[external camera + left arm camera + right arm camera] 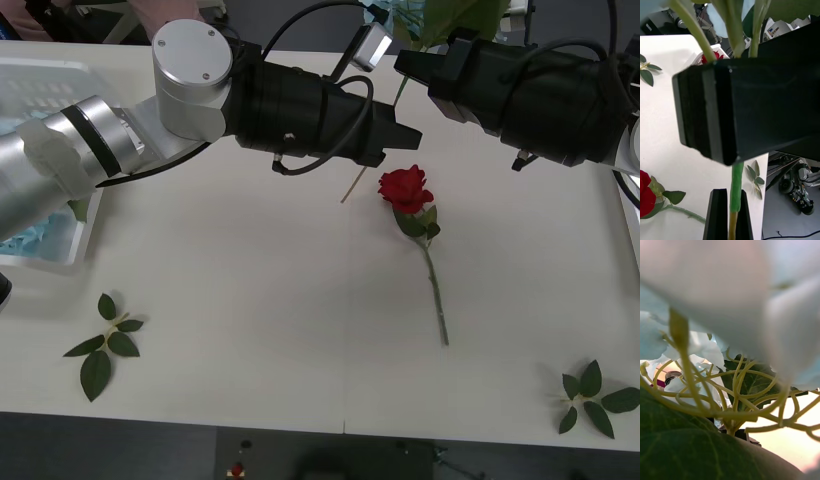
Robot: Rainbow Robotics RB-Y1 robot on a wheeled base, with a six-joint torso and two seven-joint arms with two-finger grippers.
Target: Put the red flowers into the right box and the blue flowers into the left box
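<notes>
- I judge the task to be partly done. One blue flower (736, 180) is in the air above the far middle of the tabletop (250, 300), between the two arms.
- The left end effector (730, 194) is closed on the lower stem of this flower.
- The right end effector (418, 62) is just above it on the same stem, and its camera looks into the pale petals. I cannot tell whether it grips or has let go.
- It looks to me like a handover to the left arm, so the carry to the left box (45, 75) is not yet made.
- The left box, at the far left, already holds something pale blue (35, 240), which I take for blue flowers.
- The right box (630, 215) shows as a thin rim at the right edge. The left wrist view shows a red bloom (710, 57) by a white rim there, so it probably holds one.
- One red flower (405, 188) lies on the tabletop in the middle and has to go to the right box.
</notes>
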